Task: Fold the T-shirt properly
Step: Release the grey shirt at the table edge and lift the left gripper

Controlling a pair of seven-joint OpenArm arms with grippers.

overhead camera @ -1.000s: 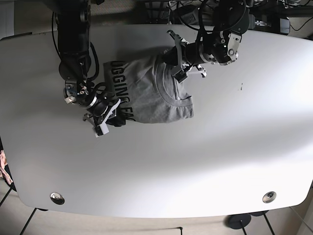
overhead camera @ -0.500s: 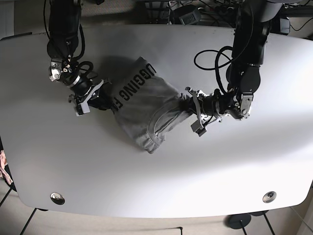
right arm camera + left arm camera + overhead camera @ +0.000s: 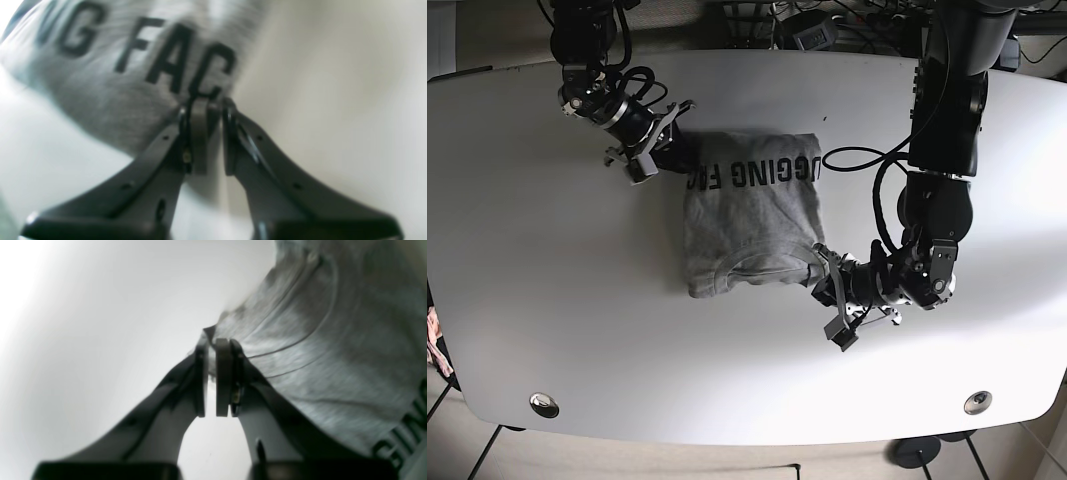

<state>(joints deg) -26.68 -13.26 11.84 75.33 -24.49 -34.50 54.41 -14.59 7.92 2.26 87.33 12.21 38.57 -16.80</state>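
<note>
The grey T-shirt (image 3: 747, 220) lies folded in the middle of the white table (image 3: 547, 300). Its black lettering runs along the far edge and its collar lies at the near edge. My right gripper (image 3: 685, 172), on the left of the base view, is shut on the shirt's far left corner beside the lettering. In the right wrist view the right gripper (image 3: 206, 105) pinches the T-shirt (image 3: 100, 76) cloth below the letters. My left gripper (image 3: 820, 268) is shut on the near right corner by the collar. In the left wrist view the left gripper (image 3: 213, 343) clamps the T-shirt (image 3: 317, 340) edge.
Two metal grommets (image 3: 544, 404) (image 3: 977, 402) sit near the table's front edge. Cables and dark equipment (image 3: 827, 25) crowd the space behind the far edge. A small dark mark (image 3: 826, 117) is on the table behind the shirt.
The shirt has turned, so the lettering now lies along the far edge. My right gripper moved back with its corner. My left gripper moved towards the front with the collar corner.
</note>
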